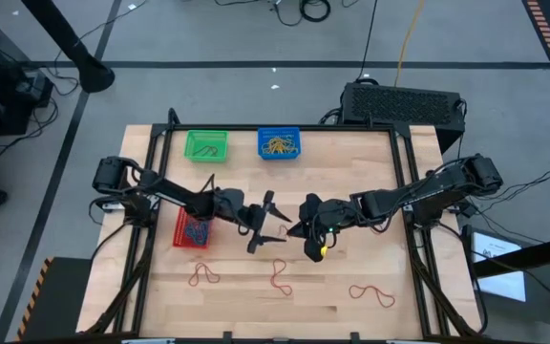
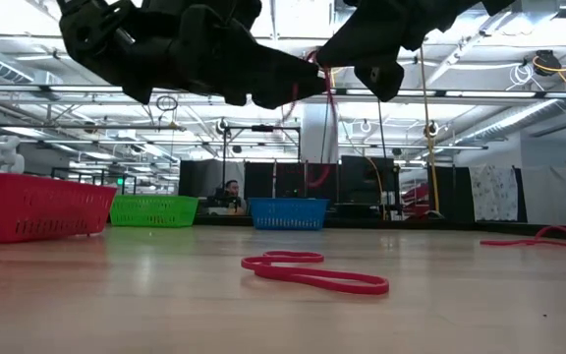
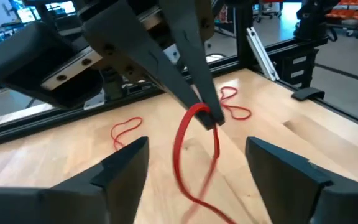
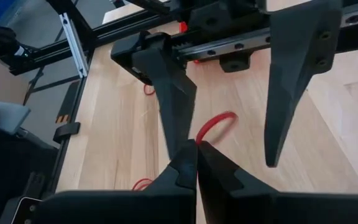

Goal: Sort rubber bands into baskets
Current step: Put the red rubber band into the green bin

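right gripper (image 4: 196,163) is pinched tight on a red rubber band (image 3: 194,146), held above the table mid-centre (the loop dangles off its fingertips). left gripper (image 3: 194,171) faces it w/ fingers spread wide, one either side of the hanging loop, not touching it. on the wood below lie 4 more red bands: (image 1: 204,276), (image 1: 279,276), (image 1: 371,294). red basket (image 1: 193,229) sits under the left arm w/ dark bands inside; green basket (image 1: 205,145) & blue basket (image 1: 279,143) stand side by side at the far edge, blue one holding yellowish bands.
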### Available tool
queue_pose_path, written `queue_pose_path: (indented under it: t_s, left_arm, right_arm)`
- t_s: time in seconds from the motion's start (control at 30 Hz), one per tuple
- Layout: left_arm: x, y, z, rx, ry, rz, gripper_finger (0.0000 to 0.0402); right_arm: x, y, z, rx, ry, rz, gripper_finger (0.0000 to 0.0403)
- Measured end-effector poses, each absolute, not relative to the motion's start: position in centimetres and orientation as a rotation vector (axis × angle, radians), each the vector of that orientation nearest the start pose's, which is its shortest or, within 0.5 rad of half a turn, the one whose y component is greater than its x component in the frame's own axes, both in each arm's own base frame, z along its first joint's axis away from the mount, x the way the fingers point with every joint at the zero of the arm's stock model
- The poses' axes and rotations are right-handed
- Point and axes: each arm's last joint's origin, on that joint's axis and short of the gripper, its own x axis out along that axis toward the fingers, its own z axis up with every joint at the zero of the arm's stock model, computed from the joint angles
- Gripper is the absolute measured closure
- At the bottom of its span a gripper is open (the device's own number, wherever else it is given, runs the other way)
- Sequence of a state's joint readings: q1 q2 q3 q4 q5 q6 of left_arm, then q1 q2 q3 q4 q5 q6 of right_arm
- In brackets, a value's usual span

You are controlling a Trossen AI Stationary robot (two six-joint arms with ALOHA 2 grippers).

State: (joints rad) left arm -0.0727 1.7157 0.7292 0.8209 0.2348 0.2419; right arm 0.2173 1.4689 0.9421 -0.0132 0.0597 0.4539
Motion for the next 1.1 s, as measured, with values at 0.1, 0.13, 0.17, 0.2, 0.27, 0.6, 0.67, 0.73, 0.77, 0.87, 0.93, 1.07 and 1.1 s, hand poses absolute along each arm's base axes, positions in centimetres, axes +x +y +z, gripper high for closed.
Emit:
queue_pose_path:
  t_s: [0.1, 0.13, 0.17, 0.2, 0.27, 0.6, 0.67, 0.73, 0.77, 0.87, 0.93, 1.07, 1.1]
  left_arm:
    - [33.6, -3.1, 17.7, 0.225, 0.135, -0.326, 0.0162]
    - [33.6, -3.1, 17.6, 0.225, 0.142, -0.326, 0.0178]
    - [33.6, -3.1, 17.6, 0.224, 0.149, -0.327, 0.0198]
    - [33.6, -3.1, 17.5, 0.224, 0.156, -0.328, 0.0218]
    - [33.6, -3.1, 17.4, 0.226, 0.162, -0.329, 0.0267]
    - [33.6, -3.1, 17.4, 0.23, 0.164, -0.328, 0.0397]
    - [33.6, -3.1, 17.4, 0.23, 0.164, -0.328, 0.0397]
    - [33.6, -3.1, 17.4, 0.224, 0.17, -0.327, 0.0398]
    - [33.5, -3.1, 17.4, 0.223, 0.175, -0.323, 0.0398]
    - [33.1, -2.9, 17.9, 0.226, 0.219, -0.279, 0.0399]
    - [32.6, -2.6, 18.4, 0.235, 0.271, -0.226, 0.0399]
    - [30.8, -1.2, 20.1, 0.297, 0.388, -0.11, 0.04]
    - [30.3, -0.8, 20.6, 0.309, 0.413, -0.063, 0.04]
  right_arm:
    - [31.1, 6.7, 24.5, 0.369, 0.564, 0.028, 0.0402]
    - [31.1, 6.7, 24.5, 0.369, 0.566, 0.027, 0.0402]
    - [31.1, 6.7, 24.5, 0.369, 0.566, 0.027, 0.0402]
    - [31.0, 6.7, 24.4, 0.368, 0.567, 0.027, 0.0402]
    - [31.0, 6.7, 24.4, 0.368, 0.568, 0.027, 0.0402]
    - [31.0, 6.7, 24.4, 0.336, 0.575, 0.044, 0.0403]
    - [31.0, 6.7, 24.4, 0.331, 0.575, 0.045, 0.0401]
    - [31.0, 6.6, 24.4, 0.316, 0.574, 0.047, 0.0393]
    - [31.1, 6.5, 24.4, 0.305, 0.572, 0.045, 0.0387]
    - [31.1, 6.4, 24.4, 0.269, 0.566, 0.013, 0.0364]
    - [31.0, 6.2, 24.3, 0.241, 0.568, -0.025, 0.0346]
    - [30.8, 5.9, 23.9, 0.189, 0.594, -0.127, 0.0309]
    - [30.7, 5.8, 23.8, 0.185, 0.601, -0.147, 0.0302]
